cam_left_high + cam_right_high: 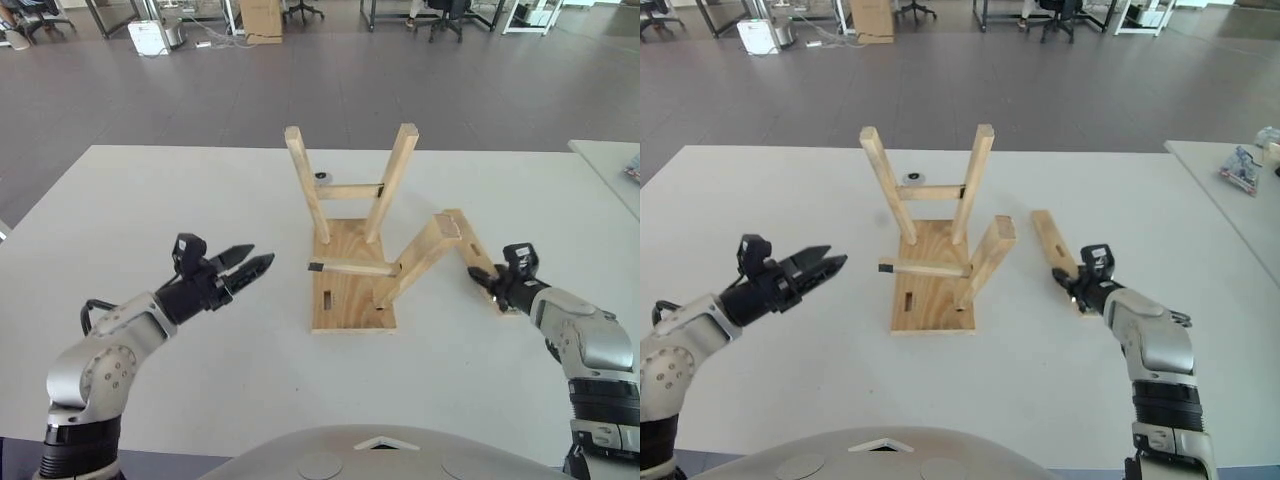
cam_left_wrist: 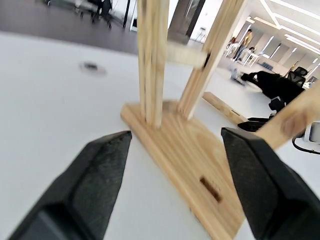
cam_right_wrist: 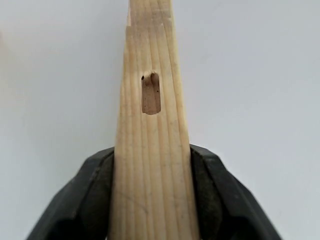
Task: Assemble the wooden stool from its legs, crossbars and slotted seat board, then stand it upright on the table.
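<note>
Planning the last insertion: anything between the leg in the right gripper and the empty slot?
Yes. The leaning leg stands between the gripped leg and the slot; its crossbar juts over the board near that slot.

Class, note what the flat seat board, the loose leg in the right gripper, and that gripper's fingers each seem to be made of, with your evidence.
Flat pale seat board: seemingly unpainted softwood, matt, with visible grain lines. Loose pale leg: the same bare wood; straight grain, rough-cut slot. Black fingers: probably rubber or plastic, matt, slightly textured.
</note>
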Controlling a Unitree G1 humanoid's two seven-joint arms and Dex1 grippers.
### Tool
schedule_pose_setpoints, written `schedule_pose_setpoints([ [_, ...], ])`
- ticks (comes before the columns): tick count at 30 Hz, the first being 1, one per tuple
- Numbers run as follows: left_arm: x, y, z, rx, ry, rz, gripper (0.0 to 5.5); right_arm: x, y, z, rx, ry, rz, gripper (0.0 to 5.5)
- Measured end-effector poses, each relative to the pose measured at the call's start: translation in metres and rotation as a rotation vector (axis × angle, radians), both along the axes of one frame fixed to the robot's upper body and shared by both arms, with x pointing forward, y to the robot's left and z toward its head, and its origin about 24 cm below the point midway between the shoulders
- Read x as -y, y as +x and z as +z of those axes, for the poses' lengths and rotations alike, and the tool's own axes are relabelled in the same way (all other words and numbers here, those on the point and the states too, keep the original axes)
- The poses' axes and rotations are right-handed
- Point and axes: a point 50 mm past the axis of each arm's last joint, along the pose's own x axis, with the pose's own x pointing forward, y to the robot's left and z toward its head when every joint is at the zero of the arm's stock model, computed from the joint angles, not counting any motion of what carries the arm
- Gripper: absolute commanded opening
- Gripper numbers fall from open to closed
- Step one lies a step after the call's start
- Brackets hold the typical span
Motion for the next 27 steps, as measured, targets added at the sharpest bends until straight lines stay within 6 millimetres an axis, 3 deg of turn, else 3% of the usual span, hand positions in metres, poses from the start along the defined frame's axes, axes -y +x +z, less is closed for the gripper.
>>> schedule_pose_setpoints([
  [2,-0.005,0.015,0.039,0.115,-0.047,-0.044,3.31,0.005,0.028,0.061,0.258,0.055,0.022,2.07],
  [3,-0.008,0.022,0.065,0.177,-0.072,-0.076,3.31,0.001,0.037,0.101,0.411,0.112,0.070,2.07],
  [5,-0.003,0.030,0.114,0.298,-0.140,-0.185,3.31,-0.026,0.038,0.164,0.629,0.258,0.285,2.07],
  [9,0.030,0.027,0.172,0.396,-0.301,-0.456,3.31,-0.098,0.011,0.214,0.711,0.569,0.813,2.07],
  [13,0.055,0.026,0.177,0.343,-0.387,-0.567,3.31,-0.133,-0.010,0.216,0.601,0.677,1.102,2.07],
  [18,0.064,0.028,0.178,0.329,-0.395,-0.556,3.31,-0.138,-0.026,0.212,0.503,0.698,1.233,2.07],
  [27,0.064,0.023,0.183,0.325,-0.422,-0.602,3.31,-0.140,-0.030,0.195,0.290,0.630,1.328,2.07],
])
